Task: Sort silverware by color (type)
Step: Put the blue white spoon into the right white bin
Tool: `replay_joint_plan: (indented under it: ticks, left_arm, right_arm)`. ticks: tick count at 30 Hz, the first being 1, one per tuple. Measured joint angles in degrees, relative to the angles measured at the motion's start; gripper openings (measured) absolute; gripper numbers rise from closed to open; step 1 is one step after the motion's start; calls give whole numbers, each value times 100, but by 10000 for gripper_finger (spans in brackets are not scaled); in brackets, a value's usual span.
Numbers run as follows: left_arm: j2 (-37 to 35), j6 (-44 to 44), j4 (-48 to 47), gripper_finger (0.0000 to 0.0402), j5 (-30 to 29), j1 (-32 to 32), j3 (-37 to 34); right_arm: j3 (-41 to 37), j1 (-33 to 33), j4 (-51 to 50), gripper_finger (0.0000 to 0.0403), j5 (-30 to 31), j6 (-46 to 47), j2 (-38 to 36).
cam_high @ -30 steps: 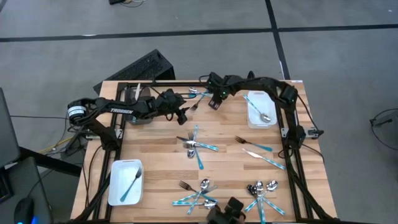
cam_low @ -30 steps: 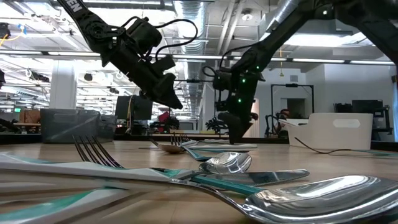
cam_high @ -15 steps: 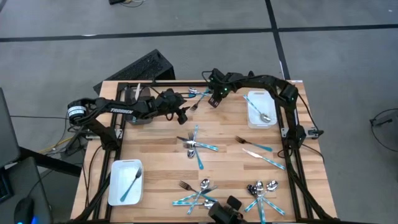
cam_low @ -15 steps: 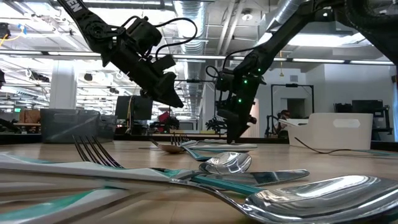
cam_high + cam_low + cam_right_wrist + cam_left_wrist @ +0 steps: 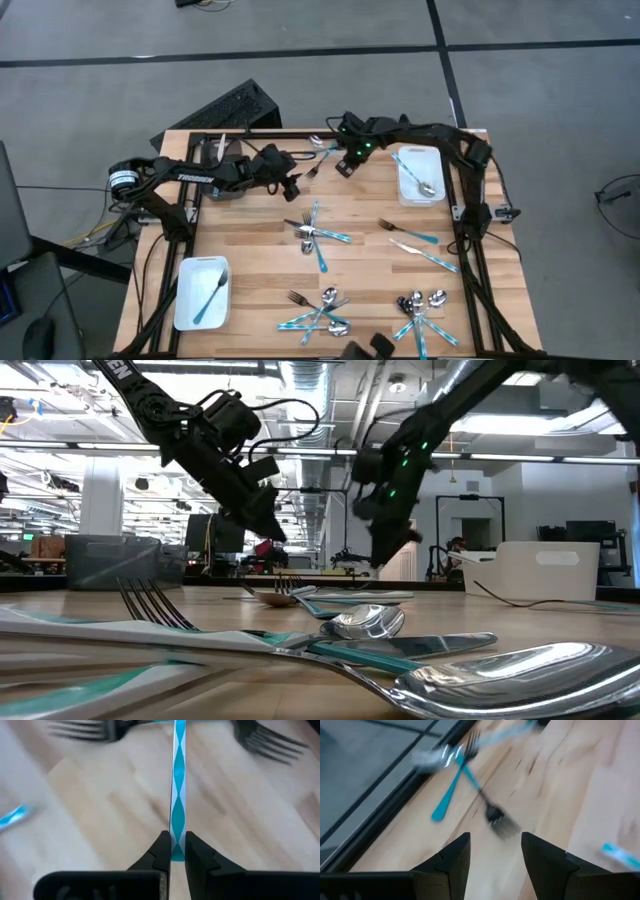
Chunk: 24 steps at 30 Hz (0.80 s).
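At top centre of high view, my right gripper fingers pinch teal-handled utensil; left gripper fingers apart, empty, above surface.

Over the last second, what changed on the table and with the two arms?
The right gripper closed on a teal-handled utensil at the table's far edge and has lifted off the wood, as the low view shows. The left gripper stayed open, hovering near a dark fork. The two white bins and other silverware did not move.
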Motion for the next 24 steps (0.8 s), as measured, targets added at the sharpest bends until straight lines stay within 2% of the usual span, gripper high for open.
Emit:
replay_joint_plan:
  ticks: [6,12,15,20,24]
  left_arm:
    - [0,-156,-513,164,-313,2,-2]
    - [-2,-151,-309,164,-308,0,-2]
    - [-2,-145,-181,164,-270,0,-2]
    - [-2,-117,14,164,-260,0,-2]
    - [-2,-106,202,164,-202,0,-2]
  right_arm:
    - [-1268,189,54,53,177,234,-1810]
    - [-2921,455,-46,53,1539,997,-3765]
    - [-3556,740,-400,53,1974,1527,-4550]
    - [-4091,1264,-1065,53,2570,2221,-5566]
    - [-4208,1515,-1815,54,2788,2912,-5992]
